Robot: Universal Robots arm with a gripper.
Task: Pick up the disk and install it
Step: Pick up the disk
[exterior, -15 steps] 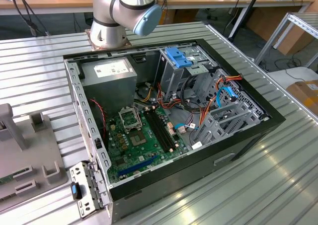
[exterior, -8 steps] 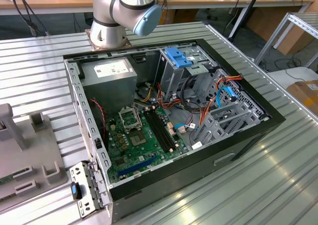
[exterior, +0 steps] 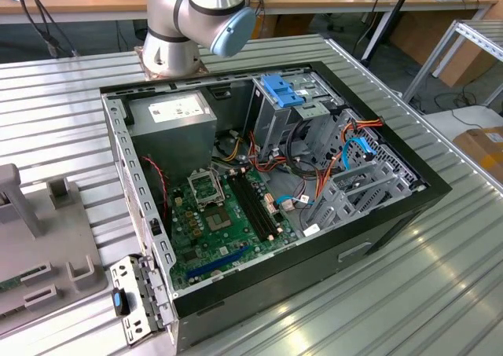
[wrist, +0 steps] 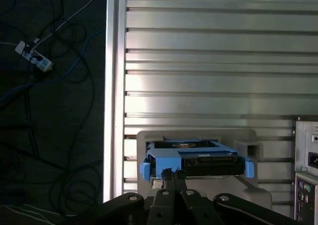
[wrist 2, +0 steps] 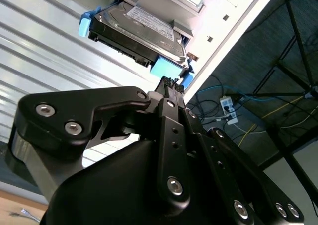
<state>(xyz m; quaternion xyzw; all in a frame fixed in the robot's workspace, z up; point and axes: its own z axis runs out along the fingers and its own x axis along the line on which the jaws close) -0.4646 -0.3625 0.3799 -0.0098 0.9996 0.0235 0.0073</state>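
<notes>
The disk [wrist 2: 144,29] is a flat silver-grey drive with a white label in a bright blue rail. It lies in a pale grey cradle [wrist: 195,134] on the ribbed metal table, close to the table's edge. In the first wrist view the disk [wrist: 198,158] shows end-on. My gripper [wrist 2: 171,86] points at the blue rail's near end. Its black fingers are shut together, with nothing seen between them. The tips [wrist: 171,174] are well above the rail; they do not touch it.
An open computer case [exterior: 377,214] lies on the table with its motherboard, cables, grey power-supply box [exterior: 177,124] and tall drive cage [exterior: 283,116] topped by a blue bracket [exterior: 281,89]. A grey fixture [exterior: 31,238] stands at the exterior view's left. The arm's base [exterior: 189,18] is behind the case.
</notes>
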